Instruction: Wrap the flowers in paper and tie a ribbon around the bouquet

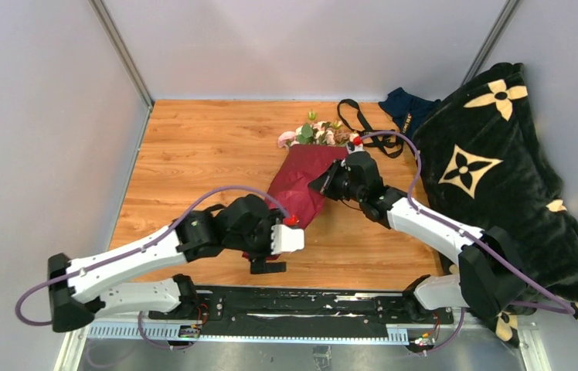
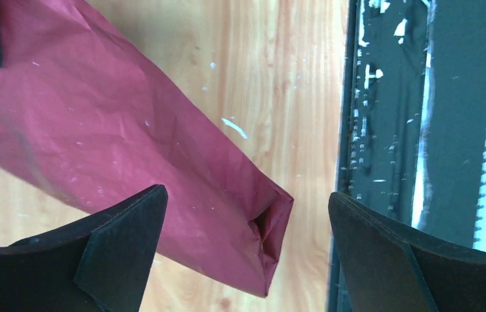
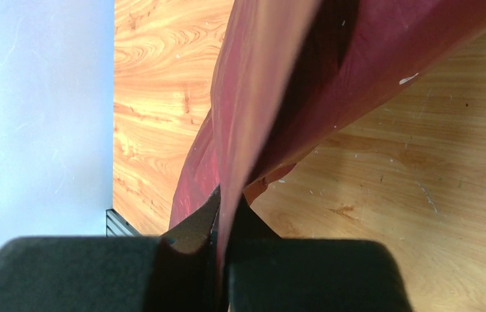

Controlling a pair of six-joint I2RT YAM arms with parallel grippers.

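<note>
Mid-table, flowers (image 1: 313, 135) lie rolled in burgundy paper (image 1: 301, 185); tying remains.
Right claw (image 3: 219, 208) pinches a paper edge; left claw (image 2: 247, 195) gapes wide at the cone's near tip. Black ribbon (image 1: 366, 127) lies loose by the far blossoms.

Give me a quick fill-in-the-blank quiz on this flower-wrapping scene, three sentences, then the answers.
1. The right gripper pinches an edge of the paper, while the left gripper stands ____.
2. The flowers poke out of the bouquet at the end pointing ____ from the arm bases.
3. The ribbon lies loose on the table, not yet ____ around it.
Missing words: open; away; tied.
</note>
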